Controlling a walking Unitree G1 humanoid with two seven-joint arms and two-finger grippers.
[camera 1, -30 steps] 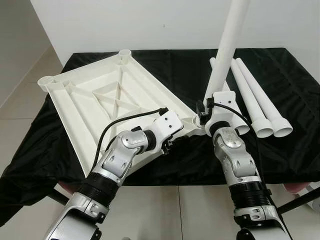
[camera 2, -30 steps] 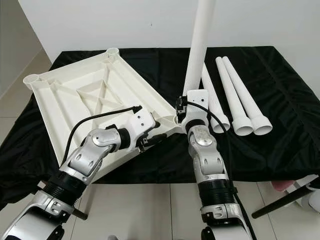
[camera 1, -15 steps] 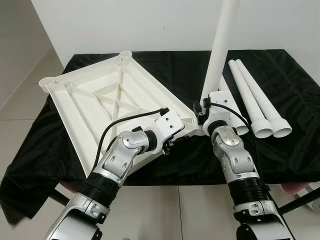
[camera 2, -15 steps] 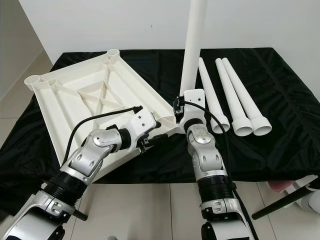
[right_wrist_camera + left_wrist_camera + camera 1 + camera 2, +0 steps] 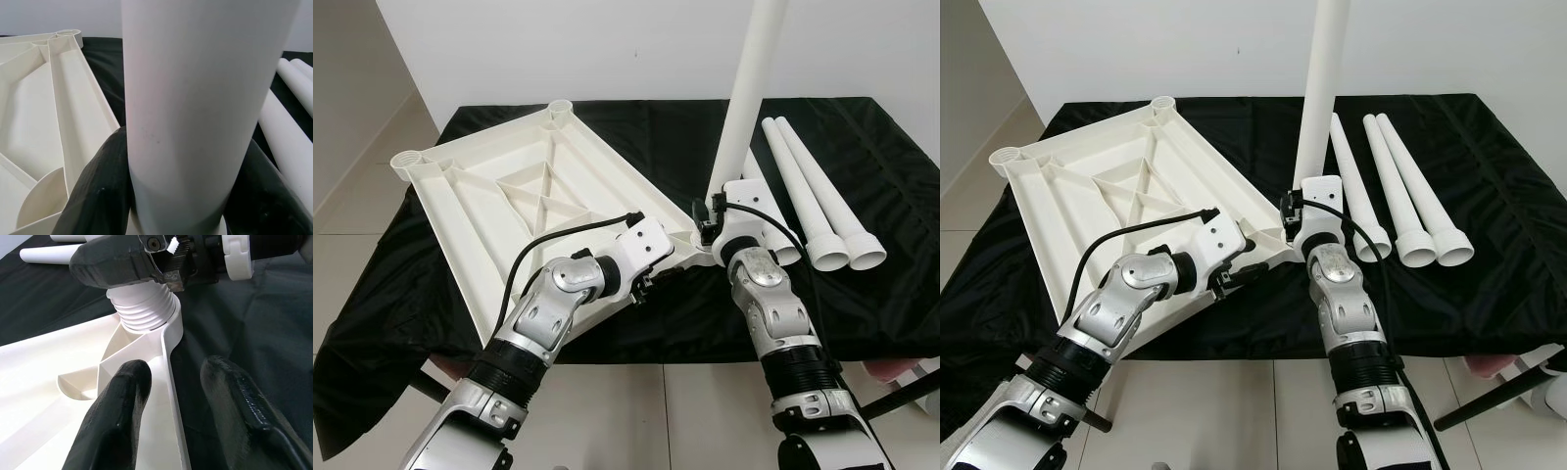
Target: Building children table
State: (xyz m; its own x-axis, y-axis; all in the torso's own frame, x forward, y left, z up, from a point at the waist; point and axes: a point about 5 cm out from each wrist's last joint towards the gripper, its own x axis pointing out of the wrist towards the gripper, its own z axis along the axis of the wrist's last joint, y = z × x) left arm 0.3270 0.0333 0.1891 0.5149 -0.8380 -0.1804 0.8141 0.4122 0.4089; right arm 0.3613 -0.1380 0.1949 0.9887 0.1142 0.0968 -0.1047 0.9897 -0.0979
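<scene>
A white wall backs a table draped in a black cloth point(image 5: 881, 294), which spills over the near edge at 6 o'clock above the tiled floor point(image 5: 352, 211). In the left eye view, one white tabletop point(image 5: 499, 206) lies underside up, filling the left half and reaching the cloth's near edge; bare cloth lies open at 3 o'clock. Three loose legs point(image 5: 818, 201) lie side by side at 2 o'clock. A fourth leg point(image 5: 749, 93) stands upright at the tabletop's near right corner.

In the left wrist view, the left gripper point(image 5: 168, 396) is spread, its fingers point(image 5: 122, 406) straddling the tabletop's rim beside the ribbed corner socket point(image 5: 144, 316).

In the right wrist view, the right gripper point(image 5: 188, 191) pinches the upright leg between both fingers.
</scene>
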